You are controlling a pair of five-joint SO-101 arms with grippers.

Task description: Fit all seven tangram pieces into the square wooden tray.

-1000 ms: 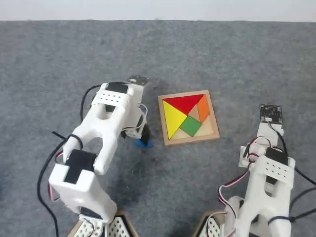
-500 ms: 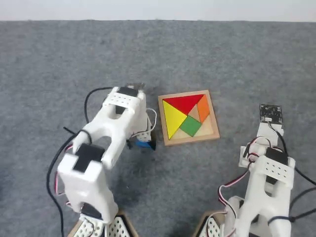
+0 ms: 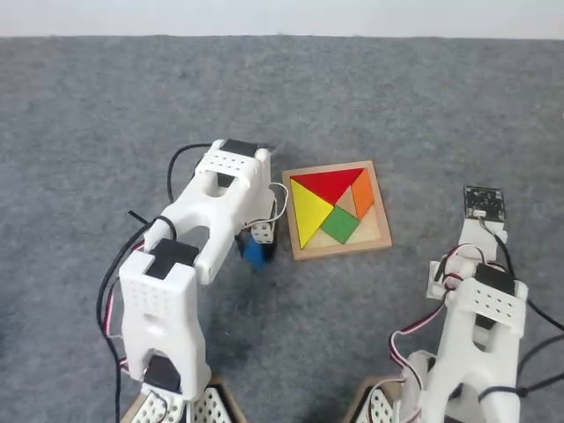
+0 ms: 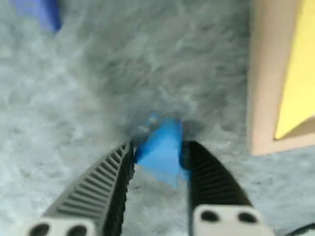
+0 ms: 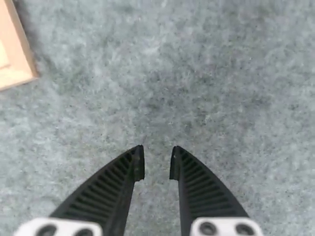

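From above: spotting the left gripper [image 3: 256, 249] swung in since a second ago, now just beside the square wooden tray [image 3: 374, 231], pinching one blue piece [image 3: 254, 256]. Counting four pieces inside: red triangle [image 3: 330, 183], yellow triangle [image 3: 308, 211], green square [image 3: 339, 225], orange piece [image 3: 363, 192]. Left wrist: clamping that blue piece, with a second blue piece [image 4: 37, 12] well apart on the carpet [image 4: 98, 73]. Right wrist: finding the right gripper [image 5: 156, 164] slightly spread, holding nothing, near one tray corner.

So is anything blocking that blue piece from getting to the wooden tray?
Nothing visible does. The left gripper grips the blue piece, and just bare grey carpet lies between it and the tray, at its near rim.
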